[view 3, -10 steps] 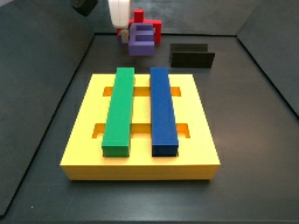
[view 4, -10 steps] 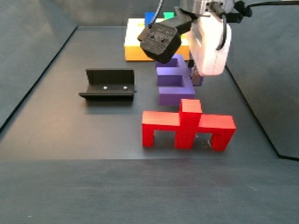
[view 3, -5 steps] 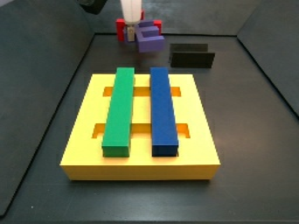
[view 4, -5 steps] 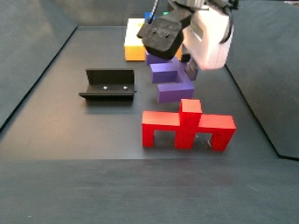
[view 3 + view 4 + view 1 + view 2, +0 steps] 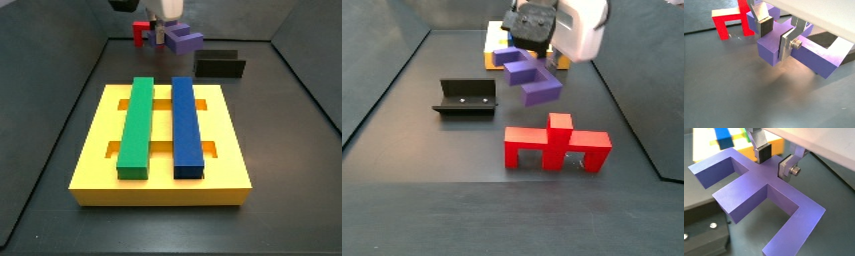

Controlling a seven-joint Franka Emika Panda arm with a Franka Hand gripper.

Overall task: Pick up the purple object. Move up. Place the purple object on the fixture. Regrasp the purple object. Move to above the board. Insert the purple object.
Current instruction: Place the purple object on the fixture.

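Dark grey flooring with low dark walls forms the surface point(image 5: 422, 200) on which everything stands. In a side view the board point(image 5: 94, 160), a thick yellow slab, lies near the camera with a long green bar point(image 5: 135, 122) and a long blue bar point(image 5: 187, 124) lying side by side along it, green to the left. Beyond its far right corner stands the fixture point(image 5: 221, 64), a dark boxy bracket, and a red piece point(image 5: 142, 32) shows at the far end, left of the fixture.

The gripper point(image 5: 537, 55) hangs over the far part of the surface, clear of the floor, with the purple object point(image 5: 527, 73) in its jaws and tilted in the air. In a side view that piece hangs between the fixture point(image 5: 465, 98) on the left and the arm's white housing, with the red piece point(image 5: 556, 145) standing upright on the floor nearer the camera and a corner of the board point(image 5: 497, 42) visible behind.

Both wrist views show the silver fingers point(image 5: 787, 167) with dark pads pressed against the sides of the purple object's point(image 5: 757, 190) central stem, so the jaws are clamped on it. In a wrist view the purple object point(image 5: 807, 55) fills the middle and the red piece point(image 5: 731, 20) stands on the floor beyond it.
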